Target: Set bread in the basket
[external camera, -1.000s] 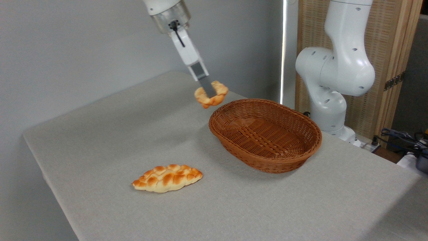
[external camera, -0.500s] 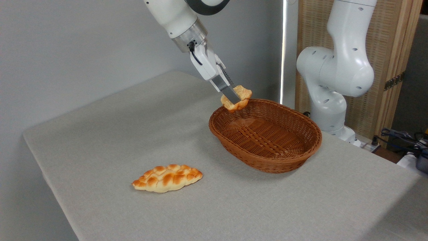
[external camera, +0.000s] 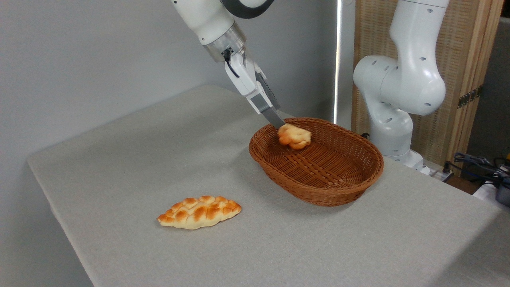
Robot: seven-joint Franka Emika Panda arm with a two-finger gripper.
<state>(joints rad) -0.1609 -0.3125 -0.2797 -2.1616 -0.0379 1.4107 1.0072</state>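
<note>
Bread, the small round golden-tan bun [external camera: 294,136], has dropped inside the oval reddish-brown wicker basket [external camera: 318,187]'s far end; the jaws [external camera: 281,124] have let go of it.

Behind my table [external camera: 119,167] is a plain grey wall [external camera: 79,59], evenly lit, no hard shadows. Table covered in light grey cloth, far corner running back toward the wall, left edge dropping off in front of it. Thin bright vertical strip of light [external camera: 337,59] right of the wall. Next to that a wood-framed woven screen [external camera: 466,59], tan panels, dark hinge on its right post. Cables [external camera: 478,163] bundled off the table's right edge
</note>
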